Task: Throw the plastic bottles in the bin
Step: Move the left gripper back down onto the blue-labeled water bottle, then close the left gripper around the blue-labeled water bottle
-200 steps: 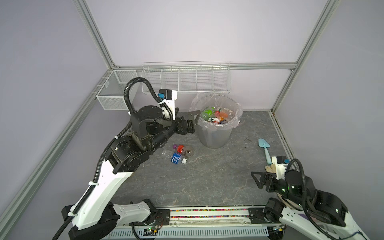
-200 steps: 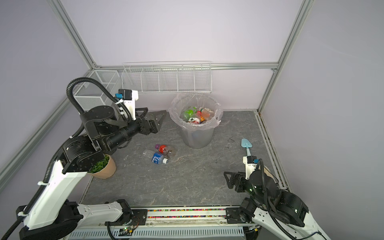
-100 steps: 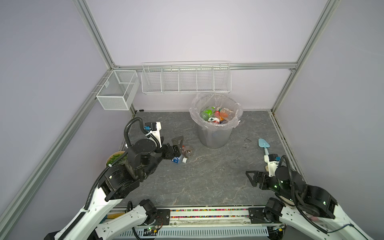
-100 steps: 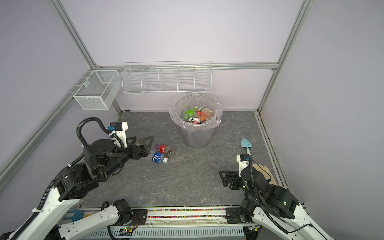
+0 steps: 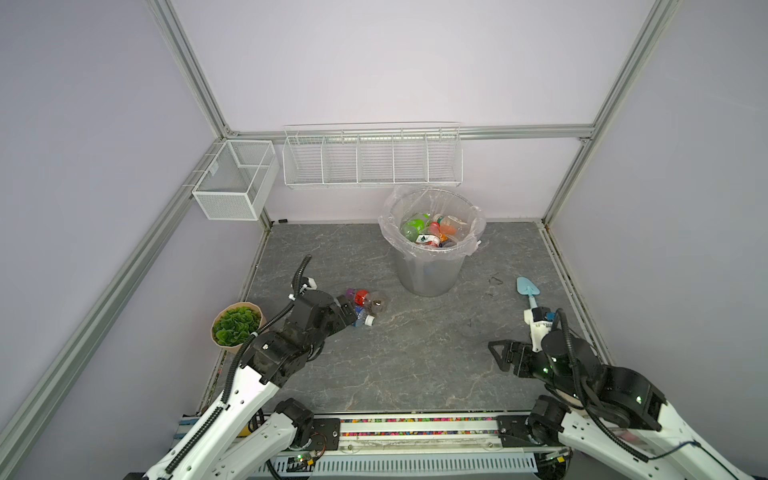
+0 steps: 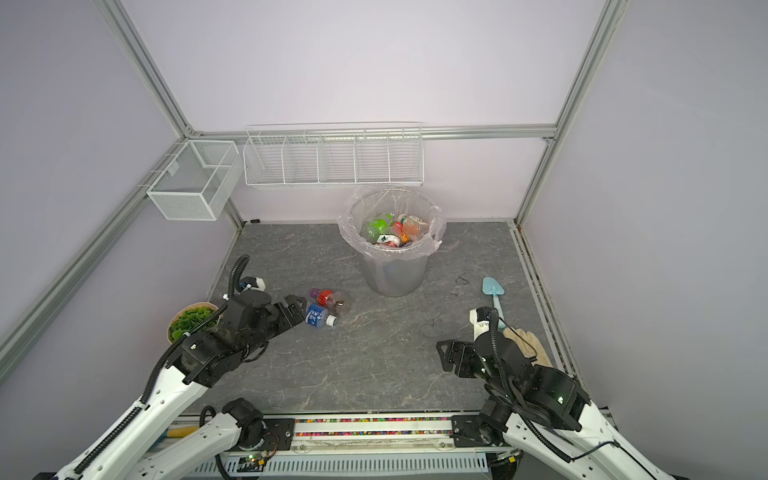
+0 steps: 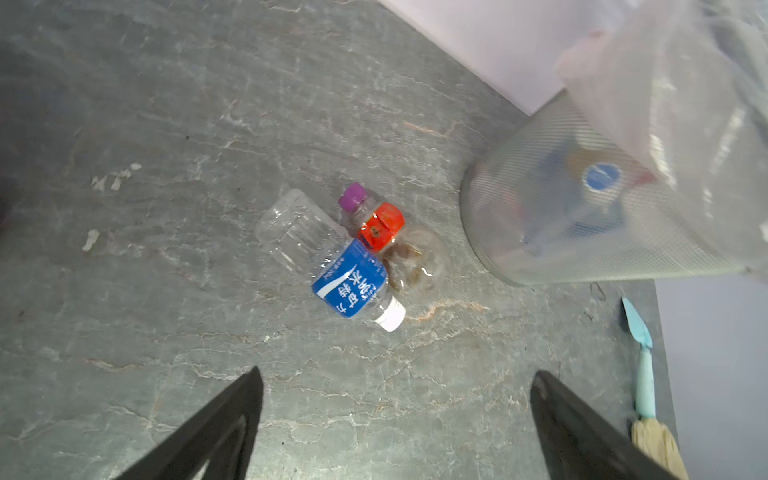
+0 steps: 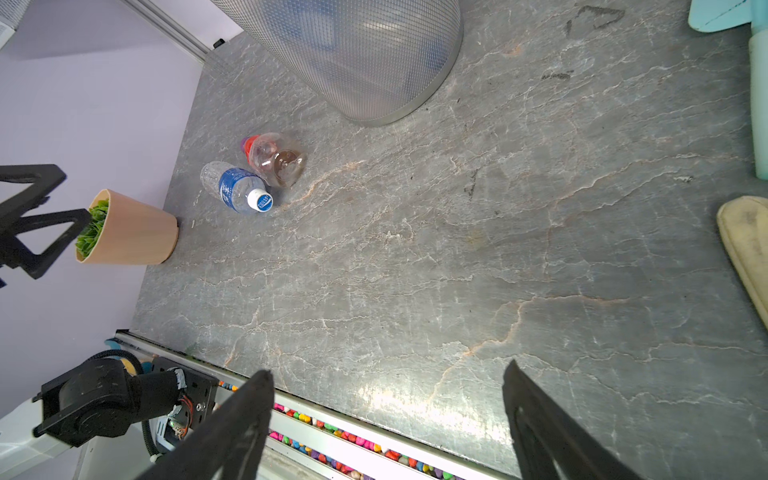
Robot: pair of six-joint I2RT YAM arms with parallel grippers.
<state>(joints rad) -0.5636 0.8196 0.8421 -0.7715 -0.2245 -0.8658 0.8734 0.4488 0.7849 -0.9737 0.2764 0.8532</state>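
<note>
— Plastic bottles point(image 5: 430, 230): where do they lie?
— Most sit heaped inside the bin point(image 5: 428, 270), a round grey bucket lined with a clear bag point(image 5: 390, 216), which stands toward the back of the counter point(image 5: 415, 365). Two lie on their sides on the counter itself, in front of the bin and to its left in both top views, near it but not touching it.
— Which two?
— One is a blue-label bottle point(image 7: 345, 282) with a white cap, the other a red-label bottle point(image 7: 380, 226) with a purple cap. They touch side to side, caps pointing opposite ways, and the red-label bottle is the nearer to the bin.
— What about the left fingers point(image 7: 241, 399)?
— They are spread wide with nothing between them, well above the counter and short of the bottles. In the left wrist view both bottles show in the gap ahead of the tips.
— And the right fingers point(image 8: 249, 415)?
— Spread wide as well, holding nothing, over the front right part of the counter, well apart from the bottles and the bin.
— Anything else around?
— A potted plant point(image 5: 236, 326) stands at the counter's left edge, just beside the left arm point(image 5: 249, 386). A light-blue trowel point(image 5: 528, 289) and a pale glove point(image 6: 521, 334) lie along the right edge, by the right arm point(image 5: 623, 395). Two white wire baskets point(image 5: 372, 160) hang on the walls, the long one above the bin.
</note>
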